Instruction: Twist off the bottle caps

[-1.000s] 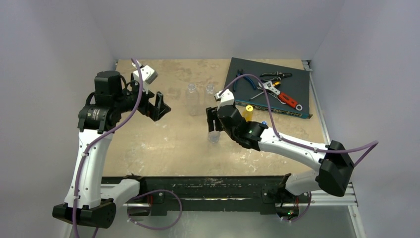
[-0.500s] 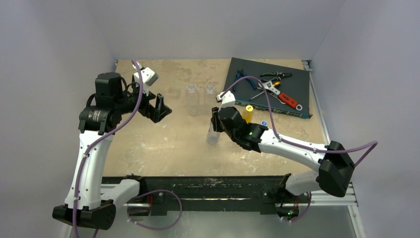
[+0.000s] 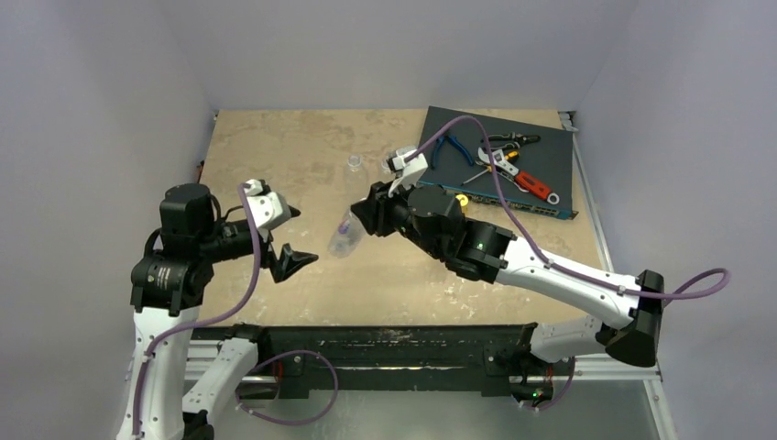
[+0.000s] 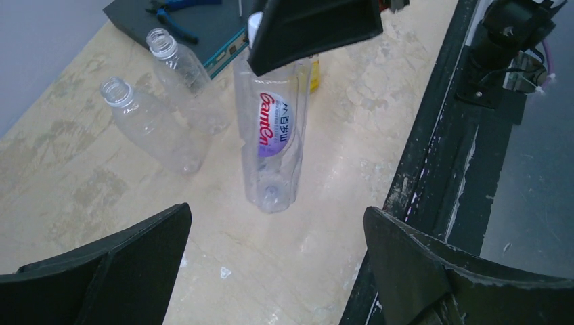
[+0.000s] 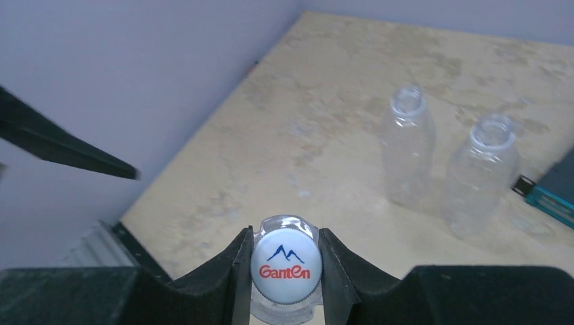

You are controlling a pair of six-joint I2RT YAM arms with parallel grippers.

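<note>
My right gripper (image 5: 287,265) is shut on the white cap (image 5: 287,263), printed "Ganten", of a clear bottle (image 3: 341,238). The bottle hangs tilted from that grip, its base pointing toward my left gripper (image 3: 293,238). In the left wrist view the bottle (image 4: 274,145) sits ahead of my left gripper (image 4: 277,264), which is open and holds nothing. Two clear bottles without caps (image 5: 406,142) (image 5: 482,169) stand on the table behind. A yellow cap (image 3: 462,199) shows beside my right arm; its bottle is mostly hidden.
A dark flat box (image 3: 550,170) at the back right carries pliers, a red-handled wrench (image 3: 536,186) and other tools. The black rail of the table's near edge (image 4: 440,135) runs through the right half of the left wrist view. Grey walls enclose the table.
My right gripper shut on the bottle's cap, then carried the bottle left and tilted it. My left arm moved level toward the near edge and now faces the bottle.
</note>
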